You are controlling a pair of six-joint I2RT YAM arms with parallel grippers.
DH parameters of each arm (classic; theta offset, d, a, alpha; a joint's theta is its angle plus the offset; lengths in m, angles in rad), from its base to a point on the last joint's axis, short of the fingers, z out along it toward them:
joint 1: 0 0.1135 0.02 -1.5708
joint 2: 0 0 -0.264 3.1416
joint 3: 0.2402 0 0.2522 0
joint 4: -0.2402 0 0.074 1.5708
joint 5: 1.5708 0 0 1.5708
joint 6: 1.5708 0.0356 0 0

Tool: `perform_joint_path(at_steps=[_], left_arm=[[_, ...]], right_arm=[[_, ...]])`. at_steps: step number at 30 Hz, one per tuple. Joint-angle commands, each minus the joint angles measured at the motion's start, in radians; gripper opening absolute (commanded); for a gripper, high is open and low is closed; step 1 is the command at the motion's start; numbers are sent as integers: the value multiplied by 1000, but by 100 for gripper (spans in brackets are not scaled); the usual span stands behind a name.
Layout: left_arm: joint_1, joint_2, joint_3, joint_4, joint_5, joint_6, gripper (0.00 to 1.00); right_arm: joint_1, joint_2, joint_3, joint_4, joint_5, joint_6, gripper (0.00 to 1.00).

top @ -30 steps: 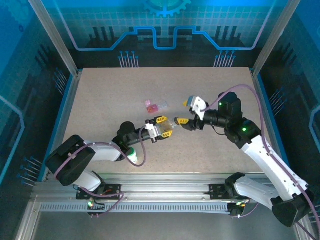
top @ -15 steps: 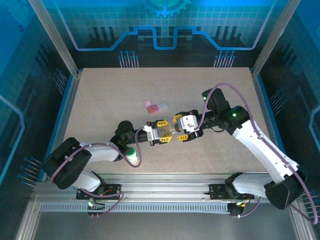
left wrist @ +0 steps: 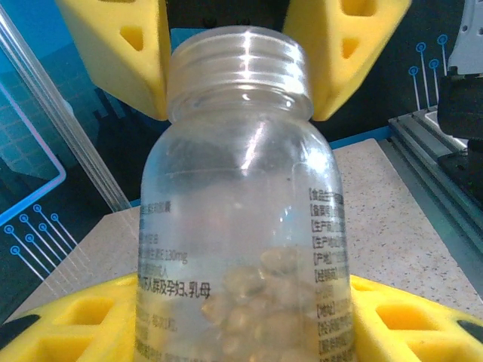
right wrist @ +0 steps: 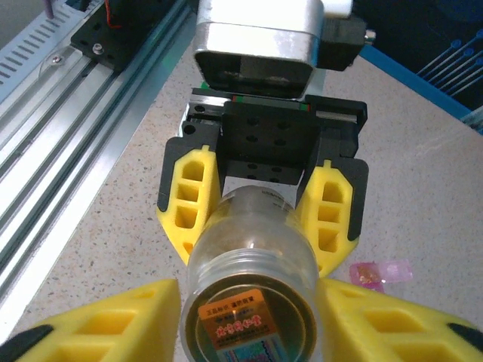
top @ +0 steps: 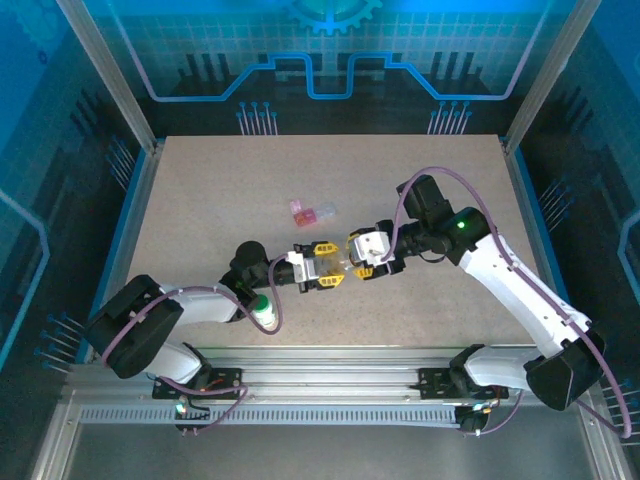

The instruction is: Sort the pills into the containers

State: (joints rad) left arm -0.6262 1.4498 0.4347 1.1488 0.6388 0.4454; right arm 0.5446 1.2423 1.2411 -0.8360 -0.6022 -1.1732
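Item: translucent capped plastic bottle (left wrist: pixel 241 226), horizontal over speckled counter (top: pixel 200 200). Left gripper (top: pixel 334 262) jaws clamp its body; right gripper (top: pixel 356 257) jaws are closing on its threaded neck. Left wrist: amber pills (left wrist: pixel 256 302) inside. Right wrist: closed lid with orange sticker, pink-tinted vial (right wrist: pixel 381 273) lying on counter.

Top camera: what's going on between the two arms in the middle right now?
The left tool is clamped on a clear bottle with pills in it, held sideways. The bottle's threaded neck has a clear cap on it, and the right tool has its fingers either side of that neck; whether they are gripping it, I can't tell. Small pink vials lie on the table further back.
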Motion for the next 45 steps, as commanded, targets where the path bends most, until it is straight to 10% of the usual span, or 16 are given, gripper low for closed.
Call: perform_joint_path(at_steps=[1, 11, 13, 28, 32, 45], left_arm=[[10, -24, 9, 24, 39, -17, 0], [11, -66, 55, -84, -6, 38, 0], [11, -78, 62, -108, -32, 57, 0], [-9, -84, 59, -92, -190, 98, 0], [-8, -76, 40, -48, -263, 97, 0], [-21, 1, 35, 90, -341, 71, 0]], right_arm=[[15, 2, 17, -7, 4, 9, 44], [83, 23, -48, 103, 141, 379, 20], [85, 34, -59, 133, 163, 511, 1], [86, 54, -63, 320, 256, 1150, 0], [80, 24, -42, 294, 406, 1247, 56], [74, 89, -55, 309, 287, 1515, 74]])
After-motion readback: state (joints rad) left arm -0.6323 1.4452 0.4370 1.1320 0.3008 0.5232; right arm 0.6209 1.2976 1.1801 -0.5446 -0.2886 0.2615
